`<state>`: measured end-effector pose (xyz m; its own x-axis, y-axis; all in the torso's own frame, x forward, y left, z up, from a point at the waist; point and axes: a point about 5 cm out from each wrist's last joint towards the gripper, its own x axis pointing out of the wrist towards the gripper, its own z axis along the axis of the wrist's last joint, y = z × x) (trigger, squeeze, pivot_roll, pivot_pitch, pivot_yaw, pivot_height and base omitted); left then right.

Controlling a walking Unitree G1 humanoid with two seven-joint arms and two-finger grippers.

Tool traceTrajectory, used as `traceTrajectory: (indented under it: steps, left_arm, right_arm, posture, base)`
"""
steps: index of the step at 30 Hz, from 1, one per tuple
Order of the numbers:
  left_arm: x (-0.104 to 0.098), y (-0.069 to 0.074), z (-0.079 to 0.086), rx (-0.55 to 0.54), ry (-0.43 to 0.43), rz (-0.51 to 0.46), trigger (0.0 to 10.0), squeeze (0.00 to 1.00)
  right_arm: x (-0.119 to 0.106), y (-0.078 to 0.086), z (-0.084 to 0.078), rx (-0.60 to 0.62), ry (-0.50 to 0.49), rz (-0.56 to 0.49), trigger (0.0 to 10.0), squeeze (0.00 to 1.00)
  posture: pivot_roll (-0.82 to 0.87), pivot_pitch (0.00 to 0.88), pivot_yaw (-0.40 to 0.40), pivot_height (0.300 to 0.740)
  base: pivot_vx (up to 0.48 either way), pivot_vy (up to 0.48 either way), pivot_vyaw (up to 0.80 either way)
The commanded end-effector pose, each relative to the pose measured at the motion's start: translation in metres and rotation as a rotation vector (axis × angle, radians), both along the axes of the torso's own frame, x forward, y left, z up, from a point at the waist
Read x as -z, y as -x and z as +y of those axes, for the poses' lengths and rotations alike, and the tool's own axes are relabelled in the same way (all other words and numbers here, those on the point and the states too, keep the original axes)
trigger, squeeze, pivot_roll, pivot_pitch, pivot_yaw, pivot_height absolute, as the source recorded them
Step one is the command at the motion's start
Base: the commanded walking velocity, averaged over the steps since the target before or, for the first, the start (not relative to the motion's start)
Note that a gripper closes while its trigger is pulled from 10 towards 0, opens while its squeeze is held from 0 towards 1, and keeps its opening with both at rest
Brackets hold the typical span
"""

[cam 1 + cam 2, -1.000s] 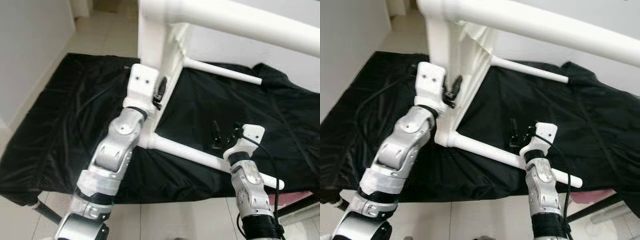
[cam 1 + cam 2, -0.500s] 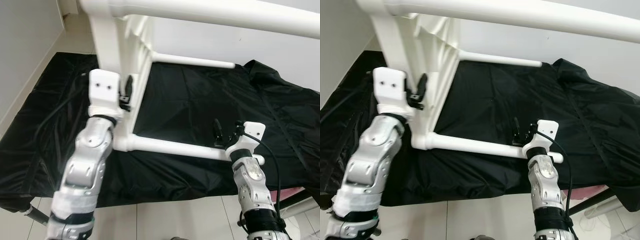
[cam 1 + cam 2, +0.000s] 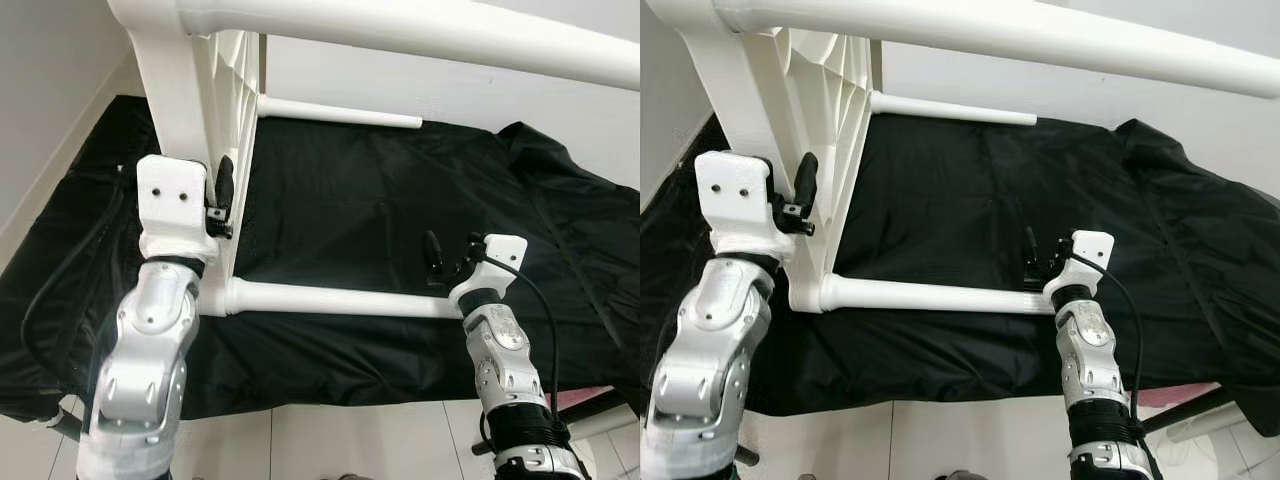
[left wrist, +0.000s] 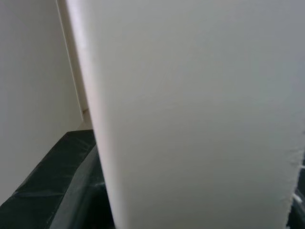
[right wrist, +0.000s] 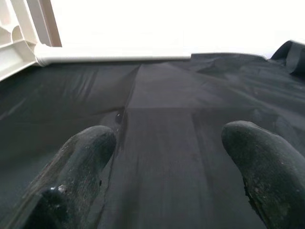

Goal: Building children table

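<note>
A white children's table lies tipped on its side on a black cloth (image 3: 350,200), its ribbed top (image 3: 215,90) upright at the left. One leg (image 3: 330,298) lies low across the cloth, a second leg (image 3: 340,112) runs along the far side, and a third (image 3: 400,30) passes overhead near the camera. My left gripper (image 3: 220,195) is shut on the rim of the table top, which shows as a white panel (image 4: 190,114) in the left wrist view. My right gripper (image 3: 448,262) stands open low down beside the free end of the low leg, its fingers (image 5: 81,162) apart over bare cloth.
The black cloth covers a low platform, with pale floor tiles (image 3: 330,440) in front of it. A white wall (image 3: 40,80) stands at the left and another behind. A black cable (image 3: 60,290) loops beside my left arm. Something pink (image 3: 590,400) peeks out at the bottom right.
My left arm has swung to the left with the table top in its grip, so the low leg now lies nearly level. The right gripper has stayed open near the leg's end.
</note>
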<state>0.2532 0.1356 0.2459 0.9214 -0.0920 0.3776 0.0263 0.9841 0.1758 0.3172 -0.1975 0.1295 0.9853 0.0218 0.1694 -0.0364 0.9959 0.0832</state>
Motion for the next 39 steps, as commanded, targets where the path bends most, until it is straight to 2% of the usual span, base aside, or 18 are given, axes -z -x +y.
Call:
traceTrajectory:
  steps: [1, 3, 5, 6, 10, 11, 14, 19, 20, 25, 28, 32, 35, 37, 38, 39]
  left_arm:
    - [0.009, 0.002, 0.002, -0.049, -0.006, 0.020, 0.0, 0.00]
    - [0.004, 0.011, -0.001, -0.016, -0.021, -0.027, 0.0, 0.00]
    - [0.003, 0.014, -0.003, -0.002, -0.022, -0.040, 0.0, 0.00]
    - [0.002, 0.017, -0.005, 0.016, -0.031, -0.034, 10.0, 0.00]
    - [0.002, 0.018, -0.006, 0.021, -0.043, -0.032, 10.0, 0.00]
    - [0.003, 0.018, -0.006, 0.022, -0.032, -0.028, 10.0, 1.00]
    - [0.003, 0.018, -0.005, 0.028, -0.011, -0.031, 10.0, 1.00]
    - [0.003, 0.018, -0.003, 0.027, -0.034, -0.027, 10.0, 1.00]
    - [0.003, 0.018, -0.004, 0.031, -0.061, -0.036, 10.0, 0.00]
    - [0.002, 0.022, -0.005, 0.077, -0.091, -0.066, 10.0, 0.00]
    - [0.006, 0.027, -0.005, 0.133, -0.116, -0.047, 10.0, 0.00]
    - [0.009, 0.039, -0.002, 0.131, -0.156, -0.086, 10.0, 0.00]
    - [0.009, 0.039, -0.002, 0.131, -0.156, -0.086, 10.0, 0.00]
    - [0.012, 0.050, 0.003, 0.156, -0.182, -0.092, 10.0, 0.00]
    - [0.016, 0.056, 0.004, 0.210, -0.206, -0.074, 10.0, 0.00]
    - [0.016, 0.056, 0.004, 0.210, -0.206, -0.074, 10.0, 0.00]
  right_arm:
    - [0.001, 0.000, -0.003, 0.007, 0.004, 0.000, 10.0, 0.00]
    - [0.003, -0.001, -0.002, 0.001, 0.007, 0.005, 10.0, 0.00]
    - [0.003, -0.002, -0.002, -0.002, 0.008, 0.007, 10.0, 0.00]
    - [0.004, -0.003, -0.002, -0.005, 0.008, 0.010, 10.0, 0.00]
    - [0.005, -0.003, -0.001, -0.006, 0.009, 0.011, 10.0, 0.00]
    - [0.005, -0.004, 0.000, -0.010, 0.009, 0.012, 10.0, 0.00]
    - [0.006, -0.004, 0.002, -0.014, 0.008, 0.013, 10.0, 0.00]
    - [0.008, -0.004, 0.005, -0.022, 0.006, 0.012, 10.0, 0.00]
    - [0.008, -0.004, 0.006, -0.027, 0.007, 0.011, 10.0, 0.00]
    - [0.010, -0.002, 0.008, -0.033, 0.008, 0.004, 10.0, 0.00]
    - [0.012, 0.000, 0.008, -0.034, 0.011, 0.005, 10.0, 0.00]
    - [0.015, 0.001, 0.008, -0.037, 0.013, 0.010, 10.0, 0.00]
    - [0.015, 0.001, 0.008, -0.037, 0.013, 0.010, 10.0, 0.00]
    - [0.017, 0.001, 0.010, -0.046, 0.014, 0.017, 10.0, 0.00]
    - [0.018, 0.001, 0.012, -0.052, 0.014, 0.020, 10.0, 0.00]
    - [0.018, 0.001, 0.012, -0.052, 0.014, 0.020, 10.0, 0.00]
  posture:
    - [0.08, 0.050, -0.132, 0.740]
    - [0.08, 0.048, -0.134, 0.740]
    - [0.08, 0.050, -0.135, 0.740]
    - [0.08, 0.050, -0.136, 0.740]
    - [0.08, 0.050, -0.136, 0.740]
    - [0.09, 0.050, -0.136, 0.740]
    - [0.09, 0.052, -0.133, 0.740]
    - [0.09, 0.051, -0.127, 0.740]
    - [0.09, 0.051, -0.125, 0.740]
    - [0.09, 0.050, -0.119, 0.740]
    - [0.10, 0.054, -0.114, 0.740]
    - [0.10, 0.058, -0.117, 0.740]
    - [0.10, 0.058, -0.117, 0.740]
    - [0.13, 0.061, -0.124, 0.740]
    - [0.13, 0.061, -0.124, 0.740]
    - [0.13, 0.061, -0.124, 0.740]
  base:
    - [0.000, 0.000, 0.00]
    - [0.000, 0.000, 0.00]
    - [0.000, 0.000, 0.00]
    - [0.000, 0.000, 0.00]
    - [0.000, 0.000, 0.00]
    - [0.000, 0.000, 0.00]
    - [0.000, 0.000, 0.00]
    - [0.000, 0.000, 0.00]
    - [0.000, 0.000, 0.00]
    - [0.000, 0.000, 0.00]
    - [0.000, 0.000, 0.00]
    - [0.000, 0.000, 0.00]
    - [0.000, 0.000, 0.00]
    - [0.000, 0.000, 0.00]
    - [0.000, 0.000, 0.00]
    - [0.000, 0.000, 0.00]
